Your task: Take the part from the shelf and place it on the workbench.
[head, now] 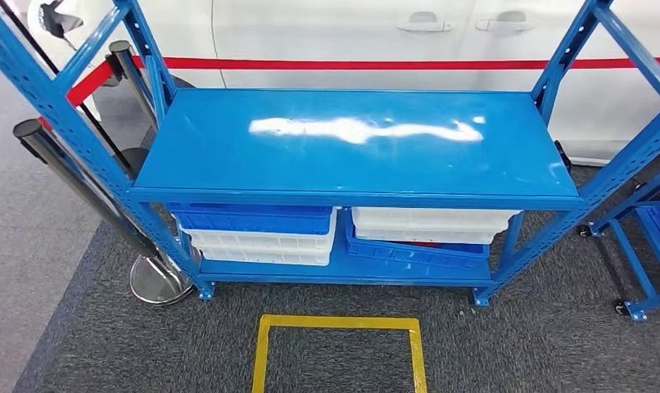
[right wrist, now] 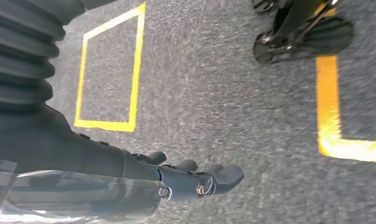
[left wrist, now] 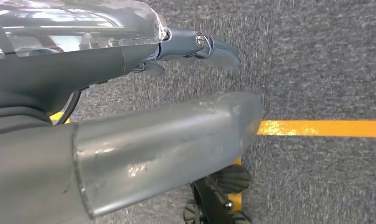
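Robot hand left [left wrist: 195, 49] and robot hand right [right wrist: 195, 179] hang empty, fingers loosely extended; approach step: next, locate the part on the shelf [head: 355, 147].

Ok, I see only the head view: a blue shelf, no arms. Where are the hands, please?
Observer: The left hand hangs over grey carpet, and its fingers hold nothing.
Operator: And the right one?
Observer: The right hand hangs over the carpet too, its fingers stretched out with nothing in them.
Operator: Any floor mark that I miss?
Observer: Yes, a second yellow tape line, apart from the square.
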